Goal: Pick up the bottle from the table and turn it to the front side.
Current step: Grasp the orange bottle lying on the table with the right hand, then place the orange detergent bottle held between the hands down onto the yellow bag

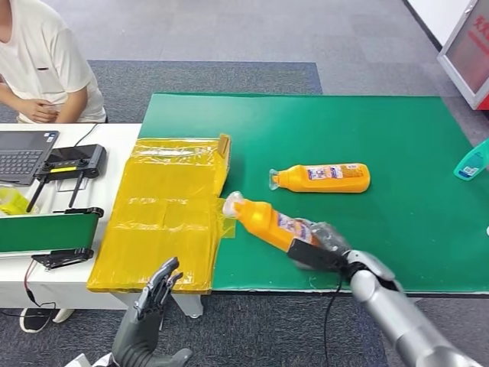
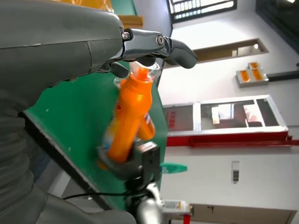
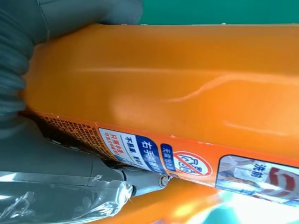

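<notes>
Near the green mat's (image 1: 403,229) front edge, right hand (image 1: 323,243) grips the orange bottle (image 1: 268,222) by its base end; fingers mostly blurred, partly hidden behind bottle. Bottle tilted, clear cap pointing left toward the yellow sheet (image 1: 161,222), label (image 3: 155,156) partly covered by the hand. Second orange bottle (image 1: 323,178) lies flat farther back, apart. Left hand (image 1: 153,302) low at near left, fingers apart, holding nothing. Teal bottle (image 1: 473,162) cut off at right edge.

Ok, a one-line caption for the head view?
Right hand grips an orange bottle above the green mat; a second orange bottle lies behind.
</notes>
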Controlling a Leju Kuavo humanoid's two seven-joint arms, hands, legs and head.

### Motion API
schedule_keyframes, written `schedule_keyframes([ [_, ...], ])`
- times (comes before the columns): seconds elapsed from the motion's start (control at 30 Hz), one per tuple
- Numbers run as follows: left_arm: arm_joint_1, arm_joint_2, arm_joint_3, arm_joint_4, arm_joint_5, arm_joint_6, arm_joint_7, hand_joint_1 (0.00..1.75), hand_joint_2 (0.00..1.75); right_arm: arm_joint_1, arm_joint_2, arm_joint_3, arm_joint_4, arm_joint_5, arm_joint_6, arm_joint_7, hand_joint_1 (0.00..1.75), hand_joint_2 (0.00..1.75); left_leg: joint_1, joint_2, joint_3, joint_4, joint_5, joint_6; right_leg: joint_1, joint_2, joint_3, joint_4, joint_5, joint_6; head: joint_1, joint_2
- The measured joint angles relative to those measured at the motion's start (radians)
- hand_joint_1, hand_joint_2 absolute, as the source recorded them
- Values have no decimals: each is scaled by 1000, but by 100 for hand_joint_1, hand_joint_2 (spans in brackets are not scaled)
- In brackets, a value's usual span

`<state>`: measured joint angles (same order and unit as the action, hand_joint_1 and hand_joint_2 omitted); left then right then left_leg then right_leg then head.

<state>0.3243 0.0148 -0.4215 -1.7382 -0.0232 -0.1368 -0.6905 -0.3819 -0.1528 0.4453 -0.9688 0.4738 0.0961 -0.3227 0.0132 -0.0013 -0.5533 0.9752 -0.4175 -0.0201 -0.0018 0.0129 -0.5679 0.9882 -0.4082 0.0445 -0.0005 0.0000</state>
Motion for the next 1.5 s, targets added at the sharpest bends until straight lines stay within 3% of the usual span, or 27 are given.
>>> schedule_keyframes([
  [0.23,1,-37,27,-71,-21,-15,52,0,175,211,180,-90,-238,-37,-157,-92,175,175,0,-3,-17,0,5,-2,0,-3,-17,3,1,-2,0,0],
  [0.47,1,-84,50,-79,62,6,101,0,175,312,295,-110,-364,75,-399,-189,175,175,0,-3,-20,0,5,-2,0,-3,-21,3,1,-2,0,0],
  [0.63,7,-117,60,-102,55,39,115,0,175,365,352,-85,-410,44,-501,-216,175,175,0,-3,-21,0,5,-2,0,-3,-22,3,1,-2,0,0],
  [1.0,9,-132,56,-136,6,93,117,0,175,377,379,-59,-424,-17,-517,-225,175,175,0,-3,-22,0,5,-2,0,-3,-23,3,1,-3,0,0],
  [1.13,7,-136,59,-137,25,99,128,0,175,381,379,-48,-431,17,-528,-253,175,175,0,-3,-22,0,5,-2,0,-3,-23,3,1,-3,0,0],
  [1.5,-49,-149,-2,-93,59,75,159,0,175,279,332,170,-244,127,-741,-356,175,175,0,-2,-23,0,5,-2,0,-3,-24,3,2,-3,0,0],
])
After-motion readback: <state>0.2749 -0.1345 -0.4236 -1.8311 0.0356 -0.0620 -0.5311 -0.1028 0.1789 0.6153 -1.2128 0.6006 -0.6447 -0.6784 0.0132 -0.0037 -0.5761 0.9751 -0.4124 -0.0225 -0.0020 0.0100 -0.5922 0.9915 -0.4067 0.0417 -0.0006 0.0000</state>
